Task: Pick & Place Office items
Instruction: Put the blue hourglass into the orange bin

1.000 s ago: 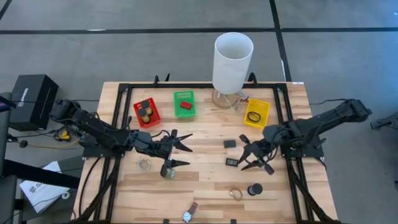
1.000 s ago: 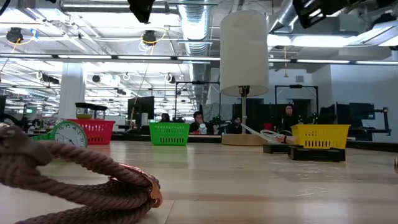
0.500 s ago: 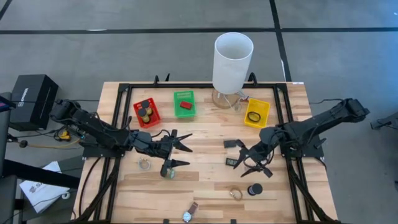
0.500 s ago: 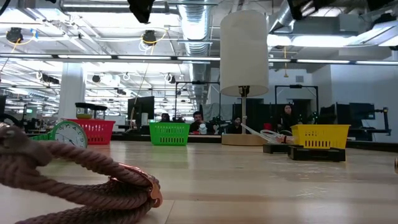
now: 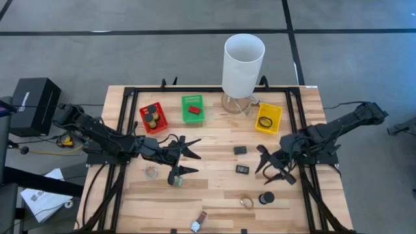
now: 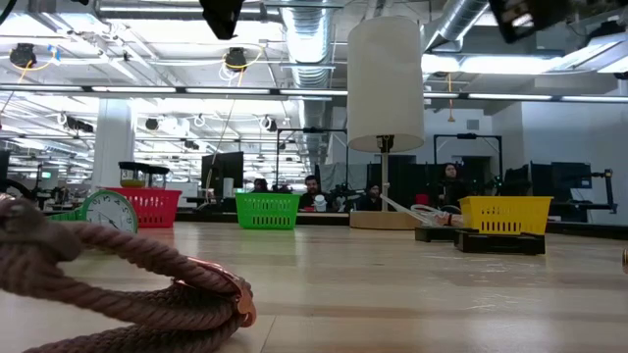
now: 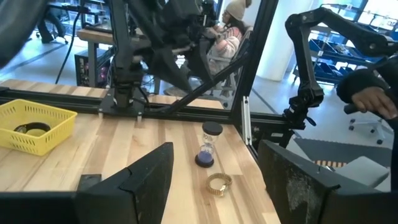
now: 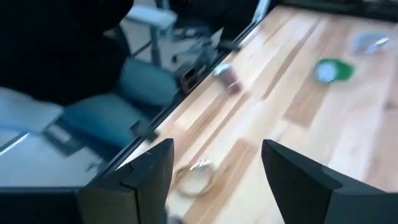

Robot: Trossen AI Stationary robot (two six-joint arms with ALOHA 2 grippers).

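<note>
My left gripper (image 5: 194,156) is open and empty over the table's left middle, above a green clock and beside a clear disc (image 5: 151,171). My right gripper (image 5: 261,162) is open and empty, just right of two small black blocks (image 5: 240,149) (image 5: 242,169) that lie flat on the wood. An hourglass with black ends (image 5: 266,197) stands near a ring (image 5: 246,203). A wristwatch (image 5: 197,224) lies at the near edge. The left wrist view shows the hourglass (image 7: 210,146) and the ring (image 7: 217,183). The right wrist view shows the ring (image 8: 196,177) and the clock.
A red bin (image 5: 153,118) holds several small items, a green bin (image 5: 192,108) holds a red block, and a yellow bin (image 5: 268,117) holds a black ring. A tall white cylinder (image 5: 244,65) stands at the far edge. Black frame rails (image 5: 120,130) border the table. People sit beyond the table (image 6: 312,191).
My right gripper has gone toward the table's left edge, up to the nearer black block, then back toward the right edge. It has stayed open. The blocks have not moved.
</note>
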